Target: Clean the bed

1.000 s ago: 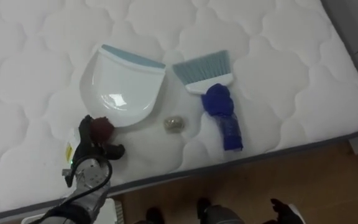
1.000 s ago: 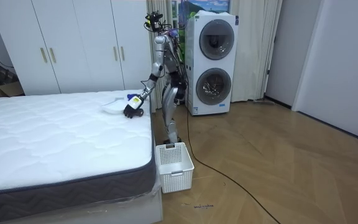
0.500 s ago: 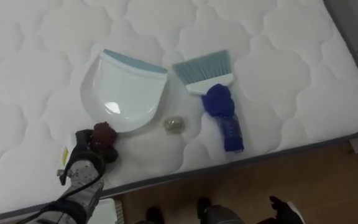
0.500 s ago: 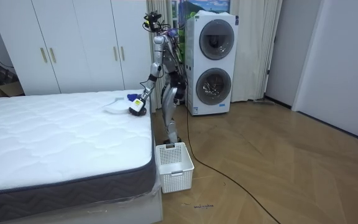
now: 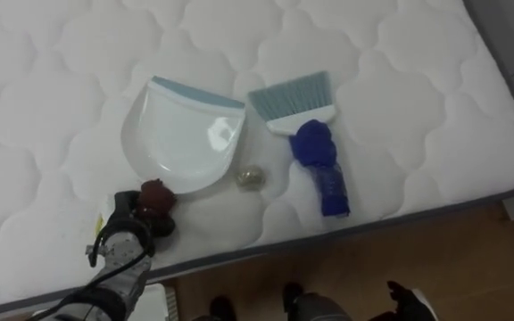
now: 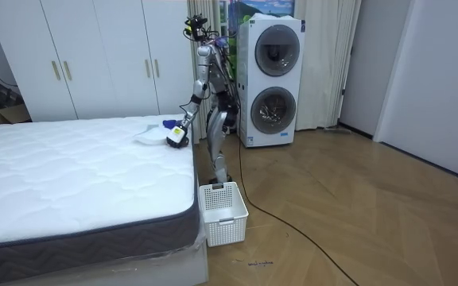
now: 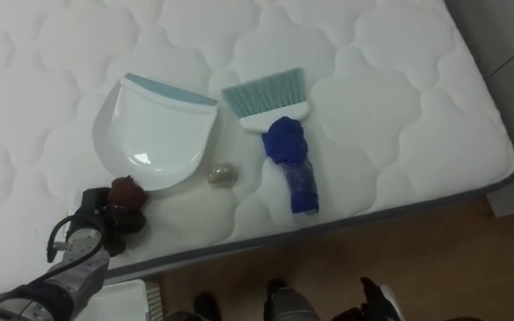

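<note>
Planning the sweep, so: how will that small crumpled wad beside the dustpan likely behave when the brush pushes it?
The crumpled wad looks small and roundish, so probably light and apt to roll or skip. The quilted mattress has dimples that may catch it. The dustpan, gripped by the left hand, looks glossy, so the wad might slide back out.

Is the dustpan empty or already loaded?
Empty: the dustpan shows a bare white inside; the small crumpled scrap lies on the mattress just outside it, toward the brush.
</note>
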{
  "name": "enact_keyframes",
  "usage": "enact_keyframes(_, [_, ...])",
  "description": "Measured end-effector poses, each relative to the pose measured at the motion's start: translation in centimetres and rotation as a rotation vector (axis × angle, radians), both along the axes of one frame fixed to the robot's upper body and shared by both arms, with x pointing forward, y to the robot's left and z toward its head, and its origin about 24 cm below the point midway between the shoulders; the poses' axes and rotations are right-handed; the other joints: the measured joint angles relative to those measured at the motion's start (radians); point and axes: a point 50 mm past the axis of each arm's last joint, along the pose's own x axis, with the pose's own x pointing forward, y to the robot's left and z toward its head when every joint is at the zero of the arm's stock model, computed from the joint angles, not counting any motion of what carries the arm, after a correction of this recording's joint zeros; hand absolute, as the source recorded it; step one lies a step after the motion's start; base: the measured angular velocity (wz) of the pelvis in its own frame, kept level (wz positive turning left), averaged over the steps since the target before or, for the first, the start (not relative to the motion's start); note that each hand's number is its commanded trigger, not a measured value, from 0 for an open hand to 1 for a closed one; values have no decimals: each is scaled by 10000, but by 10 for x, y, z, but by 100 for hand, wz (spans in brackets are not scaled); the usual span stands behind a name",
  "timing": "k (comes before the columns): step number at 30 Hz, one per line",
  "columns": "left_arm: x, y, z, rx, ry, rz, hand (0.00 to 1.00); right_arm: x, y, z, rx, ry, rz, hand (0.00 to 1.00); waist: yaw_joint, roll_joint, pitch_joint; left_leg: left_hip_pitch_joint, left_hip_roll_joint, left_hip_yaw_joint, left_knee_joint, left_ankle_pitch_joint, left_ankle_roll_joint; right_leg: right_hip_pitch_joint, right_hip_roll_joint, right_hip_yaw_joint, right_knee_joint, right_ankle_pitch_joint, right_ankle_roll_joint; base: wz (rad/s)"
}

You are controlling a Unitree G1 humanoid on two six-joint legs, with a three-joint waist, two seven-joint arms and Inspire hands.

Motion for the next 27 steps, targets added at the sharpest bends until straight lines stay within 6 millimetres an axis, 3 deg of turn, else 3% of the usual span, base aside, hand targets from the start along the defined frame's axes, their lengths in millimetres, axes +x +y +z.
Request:
enact_keyframes(8, [1, 10, 3, 690, -83, -348, 100, -4, -2, 0, 369, -327, -1240, 0, 137, 123, -78, -88, 86, 101, 95, -47, -43, -133, 37, 85, 46, 17, -35, -5])
enact_keyframes(12, [-3, 23, 5, 1738, -88, -510, 100, -5, -5, 0, 423, -453, -1599, 0, 226, 196, -75, -132, 180, 133, 218, -92, -65, -138, 95, 79, 49, 30, -58, -2])
enact_keyframes(17, [-12, 46, 9, 3250, -272, -362, 100, -5, -21, 4, 559, -887, -2923, 0, 401, 543, -159, -303, 176, 161, 351, -128, -62, -363, 34, -24, 242, 17, -90, -2])
enact_keyframes(20, [-14, 58, 14, 3976, -487, -184, 100, -10, -27, 4, 764, -1002, -3822, 0, 488, 596, -181, -291, 168, 159, 357, -127, -64, -387, -10, -34, 345, -19, -114, 3])
enact_keyframes(27, [-12, 57, 21, 4740, -1283, -680, 100, 2, -39, 13, 1003, -2000, -5021, 0, 458, 614, -177, -441, 158, 132, 535, -133, -63, -533, -59, -56, 561, -110, -133, 2])
